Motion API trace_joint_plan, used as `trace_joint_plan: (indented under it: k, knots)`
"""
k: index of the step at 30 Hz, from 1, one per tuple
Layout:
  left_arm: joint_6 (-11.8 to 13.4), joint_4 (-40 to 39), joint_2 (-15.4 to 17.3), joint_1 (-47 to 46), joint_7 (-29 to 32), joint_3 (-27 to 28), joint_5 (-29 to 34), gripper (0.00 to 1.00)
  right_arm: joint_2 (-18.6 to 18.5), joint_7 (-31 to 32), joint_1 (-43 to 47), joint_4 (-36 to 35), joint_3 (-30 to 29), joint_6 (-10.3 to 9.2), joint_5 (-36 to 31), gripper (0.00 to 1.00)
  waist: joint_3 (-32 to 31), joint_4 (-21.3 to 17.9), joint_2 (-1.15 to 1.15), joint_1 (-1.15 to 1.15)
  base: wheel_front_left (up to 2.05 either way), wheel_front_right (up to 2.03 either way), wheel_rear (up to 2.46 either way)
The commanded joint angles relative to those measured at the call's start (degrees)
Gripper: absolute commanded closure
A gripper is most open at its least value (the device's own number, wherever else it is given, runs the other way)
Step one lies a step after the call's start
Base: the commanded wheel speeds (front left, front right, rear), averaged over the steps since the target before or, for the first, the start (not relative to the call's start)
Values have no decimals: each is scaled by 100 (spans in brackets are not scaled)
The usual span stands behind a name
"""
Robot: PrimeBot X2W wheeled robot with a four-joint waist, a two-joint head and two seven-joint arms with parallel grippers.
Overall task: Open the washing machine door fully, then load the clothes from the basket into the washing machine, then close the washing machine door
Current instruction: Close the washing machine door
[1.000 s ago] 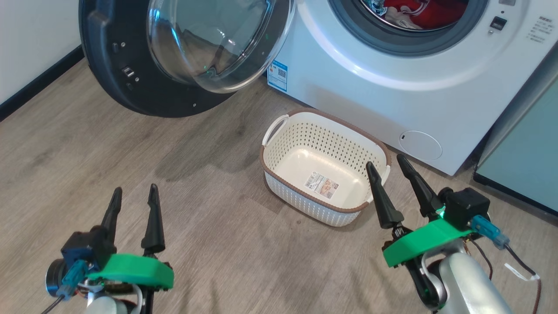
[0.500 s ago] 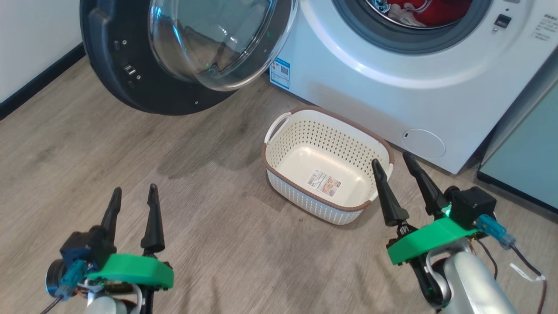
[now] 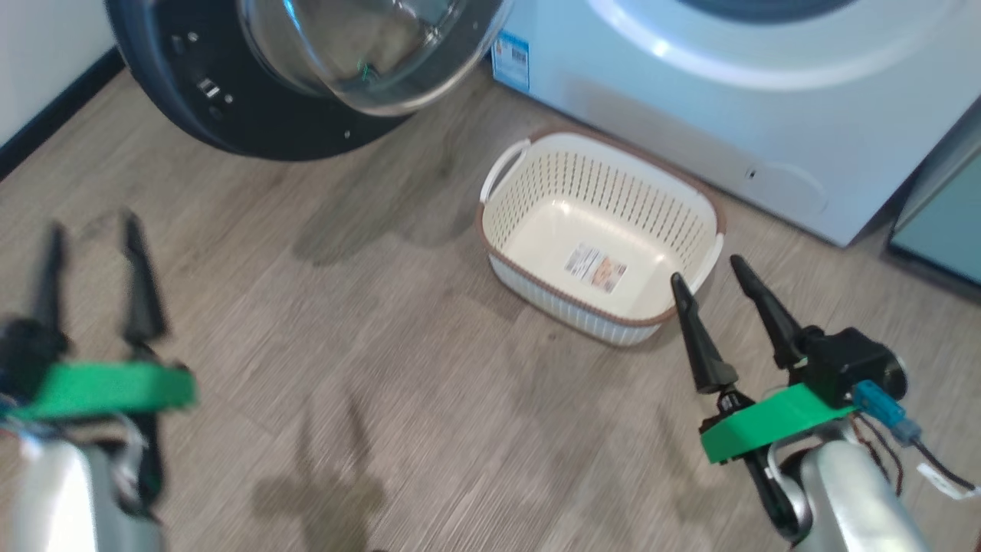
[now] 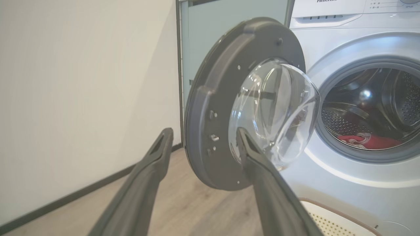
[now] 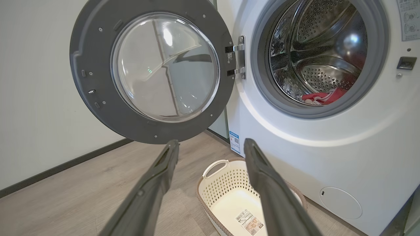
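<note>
The washing machine (image 3: 690, 100) (image 5: 328, 157) (image 4: 344, 183) stands with its door (image 3: 253, 100) (image 5: 98, 108) (image 4: 210, 131) swung wide open to the left. Red clothes (image 5: 323, 96) (image 4: 370, 141) lie inside the steel drum. The cream basket (image 3: 602, 234) (image 5: 229, 196) sits on the floor before the machine with only its label sticker on the base. My right gripper (image 3: 709, 272) (image 5: 211, 144) is open with nothing between its fingers, just this side of the basket's near right corner. At the left my left gripper (image 3: 92, 226) (image 4: 203, 132) is blurred, open and holding nothing, pointing toward the door's edge.
Wood-look floor (image 3: 345, 345) stretches between me and the machine. A white wall with a dark skirting board (image 3: 46, 115) runs along the left. A pale teal cabinet (image 3: 943, 230) stands right of the machine, another (image 4: 229, 29) behind the door.
The head camera has tilted down, so the drum opening has left its view. My left gripper has shifted left and up in the picture. The right gripper has hardly moved.
</note>
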Motion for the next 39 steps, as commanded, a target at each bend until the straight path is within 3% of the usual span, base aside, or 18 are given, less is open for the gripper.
trace_joint_plan:
  k: [1, 9, 14, 24, 30, 31, 32, 33, 39]
  knots:
    - [-66, -163, 271, -432, -28, 328, 77, 0, -70, -17, -130, -258, 95, -1, -57, 0, 248, 25, 0, 0, 0, 0, 0]
    - [-324, 469, 1336, -1811, -28, 966, 391, 0, -333, 310, -114, -813, -24, -1, -235, 0, 879, -106, 0, 0, 0, 0, 0]
    - [-418, 1423, 2026, -2717, -28, 1352, 250, 0, -469, 467, -188, -1033, 59, -1, -266, 0, 1185, -348, 0, 0, 0, 0, 0]
    - [-479, 3801, 2603, -4097, -28, 1982, -411, 0, -524, 493, -315, -1057, 202, -1, -231, 0, 1369, -729, 0, 0, 0, 0, 0]
    - [-397, 5277, 2728, -4940, 32, 2852, -1383, 0, -500, 442, -358, -992, 283, -1, -208, 0, 1368, -933, 0, 0, 0, 0, 0]
    - [-367, 5477, 2758, -5064, 61, 2987, -1534, 18, -498, 438, -356, -984, 288, -1, -211, 0, 1370, -957, 0, 0, 0, 0, 0]
    - [-364, 5666, 2787, -5180, 121, 3105, -1681, 70, -497, 433, -357, -975, 296, -1, -213, 0, 1374, -981, 0, 0, 0, 0, 0]
    - [-369, 5842, 2806, -5291, 200, 3214, -1826, 100, -496, 428, -362, -968, 307, -1, -213, 0, 1381, -1007, 0, 0, 0, 0, 0]
    - [-356, 6685, 2818, -5761, 769, 3738, -2530, 100, -476, 411, -390, -950, 341, -1, -216, 0, 1419, -1119, 0, 0, 0, 0, 0]
